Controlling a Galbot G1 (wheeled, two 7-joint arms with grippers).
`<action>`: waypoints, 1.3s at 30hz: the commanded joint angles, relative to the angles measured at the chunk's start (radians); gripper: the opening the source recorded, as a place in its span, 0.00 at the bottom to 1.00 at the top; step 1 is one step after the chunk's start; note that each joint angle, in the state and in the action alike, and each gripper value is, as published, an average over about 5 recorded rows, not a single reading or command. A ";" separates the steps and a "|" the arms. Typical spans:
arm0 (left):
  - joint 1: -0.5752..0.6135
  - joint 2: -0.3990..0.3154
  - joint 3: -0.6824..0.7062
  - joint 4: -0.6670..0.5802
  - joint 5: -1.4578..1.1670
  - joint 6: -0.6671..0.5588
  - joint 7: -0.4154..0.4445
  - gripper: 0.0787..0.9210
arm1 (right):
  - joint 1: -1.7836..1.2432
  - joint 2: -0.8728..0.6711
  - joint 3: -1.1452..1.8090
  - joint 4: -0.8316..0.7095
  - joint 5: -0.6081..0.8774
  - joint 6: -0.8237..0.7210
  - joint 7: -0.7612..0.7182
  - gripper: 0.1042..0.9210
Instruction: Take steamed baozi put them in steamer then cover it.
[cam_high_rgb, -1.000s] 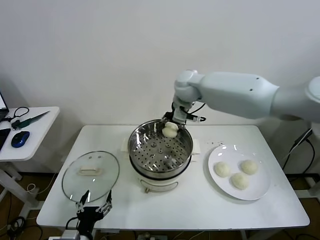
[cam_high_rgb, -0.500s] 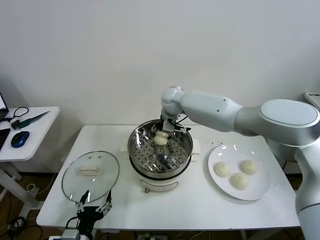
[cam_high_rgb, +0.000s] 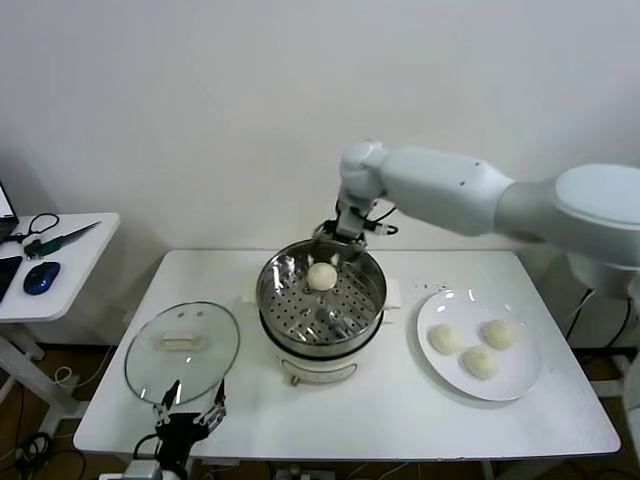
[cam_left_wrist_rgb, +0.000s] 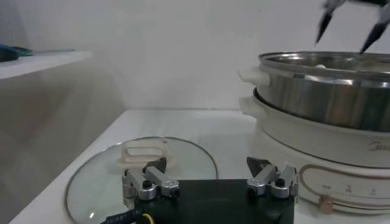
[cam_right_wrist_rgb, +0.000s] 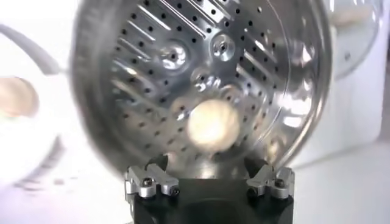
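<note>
A white table (cam_high_rgb: 400, 420) stood against a plain pale wall, and the steamer (cam_high_rgb: 321, 300) sat near the table's middle, a shiny perforated steel basket on a white electric base. One steamed baozi (cam_high_rgb: 321, 276) lay inside the basket on its holed floor, toward the wall side, with nothing touching it. The right gripper (cam_high_rgb: 341, 238) hovered just above the steamer's far rim, its fingers spread apart and holding nothing; the right wrist view looked straight down past those parted fingers (cam_right_wrist_rgb: 151, 181) onto the bun (cam_right_wrist_rgb: 212, 123) resting in the basket.

To the right of the steamer, as the robot faces, a flat white plate (cam_high_rgb: 520, 385) held the three other baozi (cam_high_rgb: 480, 361) in a loose cluster, well apart from the pot. To the steamer's left the cover (cam_high_rgb: 181, 351) lay flat on the table, a clear glass lid with a metal rim and a white handle on top (the handle pointing up, the lid not on the pot).

The left gripper (cam_high_rgb: 188, 415) waited low at the table's near edge, just in front of the cover, its fingers apart and empty; its wrist view showed the lid (cam_left_wrist_rgb: 143, 173) directly ahead and the steamer to the right of it.

Farther left of the steamer, off the table, a small white side desk (cam_high_rgb: 60, 270) carried a blue computer mouse (cam_high_rgb: 40, 277) and some dark cables.
</note>
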 joint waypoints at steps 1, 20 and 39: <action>-0.005 0.000 0.003 0.000 0.001 -0.003 0.000 0.88 | 0.246 -0.396 -0.294 0.222 0.442 -0.427 -0.048 0.88; -0.004 -0.006 0.001 0.005 0.006 -0.013 -0.001 0.88 | -0.427 -0.580 0.134 0.254 0.196 -0.708 0.199 0.88; 0.022 -0.015 -0.007 0.008 0.027 -0.030 -0.005 0.88 | -0.579 -0.398 0.249 0.078 0.125 -0.701 0.206 0.88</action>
